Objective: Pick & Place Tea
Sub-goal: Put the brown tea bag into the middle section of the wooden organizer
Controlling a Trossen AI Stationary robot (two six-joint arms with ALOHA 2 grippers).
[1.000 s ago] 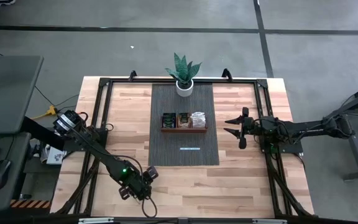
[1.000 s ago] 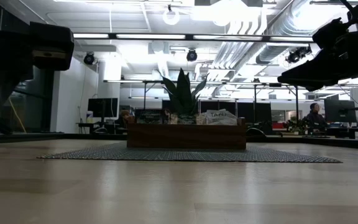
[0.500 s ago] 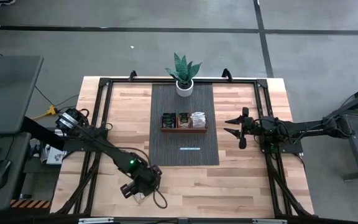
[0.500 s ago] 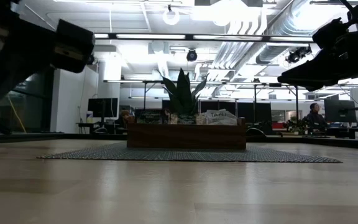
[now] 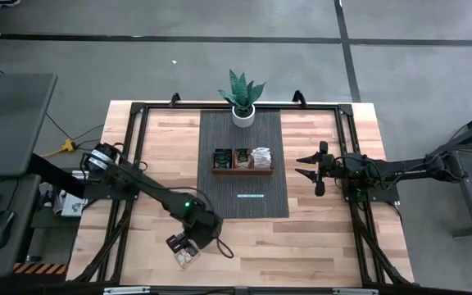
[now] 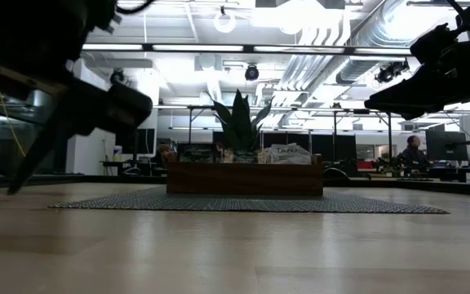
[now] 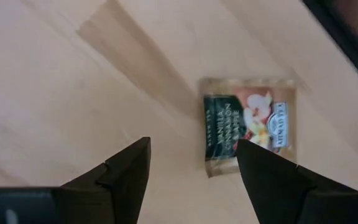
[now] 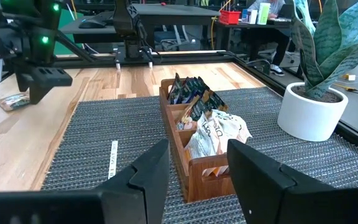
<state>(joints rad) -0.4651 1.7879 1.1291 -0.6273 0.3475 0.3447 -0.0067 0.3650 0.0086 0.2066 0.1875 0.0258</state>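
A single tea packet [image 7: 247, 124], dark green with an orange-and-white picture, lies flat on the bare wood near the table's near edge [image 5: 185, 259]. My left gripper [image 7: 191, 168] hovers open just above it; the packet lies a little ahead of its fingers and toward one of them. In the high view the left gripper [image 5: 180, 248] is left of the mat's near end. More tea packets stand upright in the wooden tray [image 5: 242, 159] on the mat. My right gripper [image 5: 306, 165] waits open to the right of the tray, which faces it [image 8: 201, 177].
A dark woven mat [image 5: 242, 205] runs down the table's middle. A potted plant [image 5: 242, 98] stands at its far end, behind the tray. A small white strip [image 5: 251, 196] lies on the mat. Black frame rails [image 5: 133, 156] cross the table's sides. Bare wood lies around the packet.
My left arm has turned its gripper, which still stands over the lone packet. In the low view it has moved in from the left. The right arm has kept still.
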